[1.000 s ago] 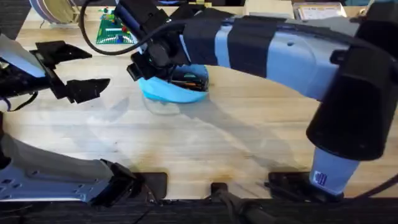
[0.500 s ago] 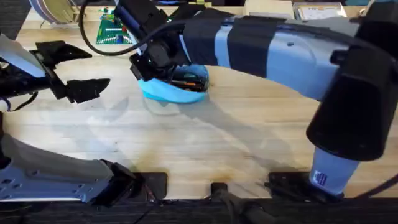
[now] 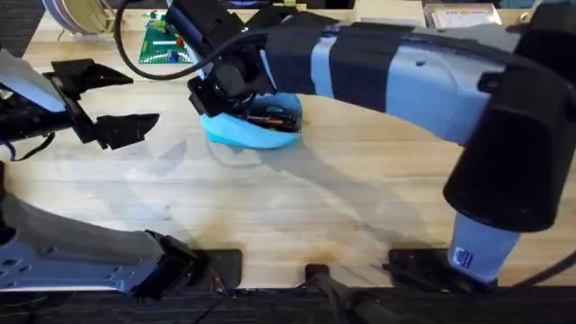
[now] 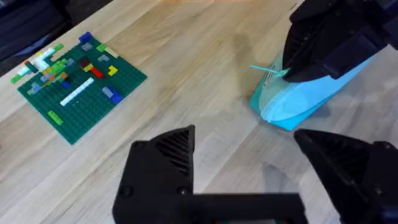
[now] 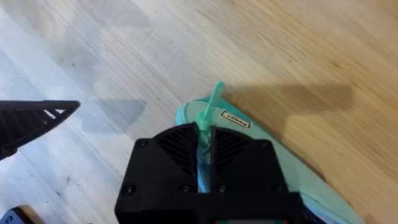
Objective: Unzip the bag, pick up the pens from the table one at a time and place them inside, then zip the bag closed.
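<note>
I have the right gripper point(image 5: 205, 149) pinched down on the zipper pull tab point(image 5: 214, 99) at the left end of the bag point(image 3: 256, 130), which sits in the upper middle of the overhead frame on the table point(image 3: 297, 216). From the right wrist view the two black fingers are nearly together with the teal tab poking out between them — a narrow grip on the pull, which is what I want for dragging the slider along the top.

The bag's mouth looks partly open in the overhead view, and I can make out the pens point(image 3: 270, 114) lying inside as dark and orange shapes, so I judge the loading is done and the closing is what remains. None lie loose on the wood that I can see.

My left gripper point(image 3: 99, 103) hangs at the left of the overhead frame, well apart from the bag, its fingers spread wide and holding nothing — parked there to keep out of the right arm's path. In its wrist view a green brick baseplate point(image 4: 78, 84) lies at the upper left, clear of the work.
</note>
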Tool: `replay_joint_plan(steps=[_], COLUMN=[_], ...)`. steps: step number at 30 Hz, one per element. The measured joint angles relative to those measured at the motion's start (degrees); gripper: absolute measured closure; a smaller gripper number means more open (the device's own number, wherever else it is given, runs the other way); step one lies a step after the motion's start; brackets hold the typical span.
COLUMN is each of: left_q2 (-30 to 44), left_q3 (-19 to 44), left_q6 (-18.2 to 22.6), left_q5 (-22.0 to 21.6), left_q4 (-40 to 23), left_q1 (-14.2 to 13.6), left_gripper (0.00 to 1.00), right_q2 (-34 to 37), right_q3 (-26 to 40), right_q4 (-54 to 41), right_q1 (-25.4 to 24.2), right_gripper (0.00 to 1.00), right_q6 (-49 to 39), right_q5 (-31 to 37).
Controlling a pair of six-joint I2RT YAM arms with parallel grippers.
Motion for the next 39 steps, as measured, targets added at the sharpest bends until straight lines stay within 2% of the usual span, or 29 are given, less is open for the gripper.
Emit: replay_joint_plan(steps=[26, 39], left_q2=[0.0, 0.0], left_q3=[0.0, 0.0], left_q6=[0.0, 0.0], left_q5=[0.0, 0.0], left_q4=[0.0, 0.0], left_q1=[0.0, 0.0], left_gripper=[0.007, 0.007], right_q2=[-0.1, -2.9], right_q3=[0.0, 0.0], right_q4=[1.4, 0.5], right_q1=[0.0, 0.0], right_gripper=[0.966, 0.972], right_q6=[-1.7, -3.7], right_q5=[0.2, 0.2])
